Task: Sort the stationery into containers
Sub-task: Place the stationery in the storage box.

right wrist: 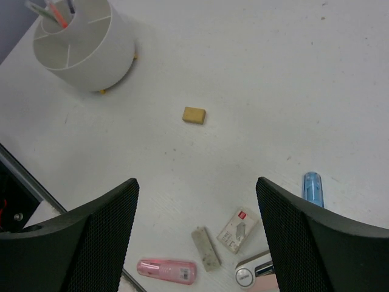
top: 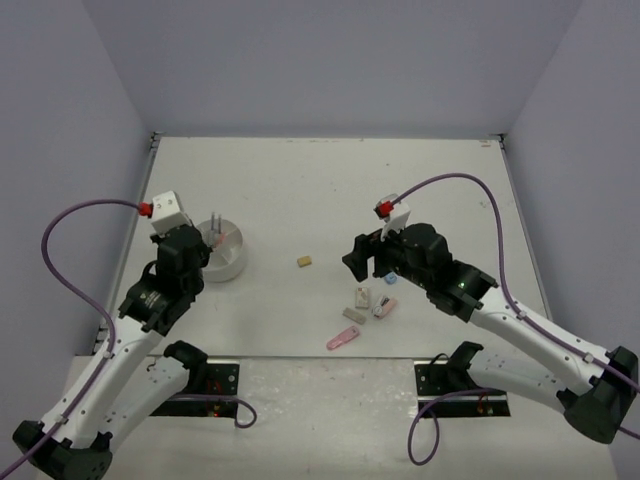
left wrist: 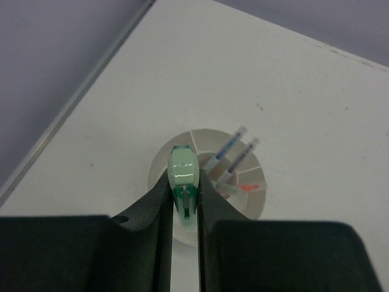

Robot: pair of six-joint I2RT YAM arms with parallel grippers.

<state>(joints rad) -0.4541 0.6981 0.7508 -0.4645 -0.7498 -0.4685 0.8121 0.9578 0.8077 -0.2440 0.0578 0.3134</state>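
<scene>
My left gripper [left wrist: 185,190] is shut on a short green marker [left wrist: 183,173] and holds it over the near rim of the round white holder [left wrist: 258,201]. The holder is split into compartments; two grey-blue pens [left wrist: 234,152] and an orange one stand in it. In the top view the left gripper [top: 200,262] is at the holder [top: 232,262]. My right gripper [right wrist: 196,188] is open and empty, above the loose items: a tan eraser [right wrist: 194,115], a grey eraser [right wrist: 205,249], a white red-labelled eraser [right wrist: 238,230], a pink marker [right wrist: 166,271] and a blue marker [right wrist: 312,188].
A pink-and-white item [right wrist: 255,275] lies at the bottom edge beside the white eraser. In the top view the loose items cluster below the right gripper [top: 360,258], the tan eraser [top: 305,261] apart to their left. Grey walls enclose the table [top: 330,190] on three sides.
</scene>
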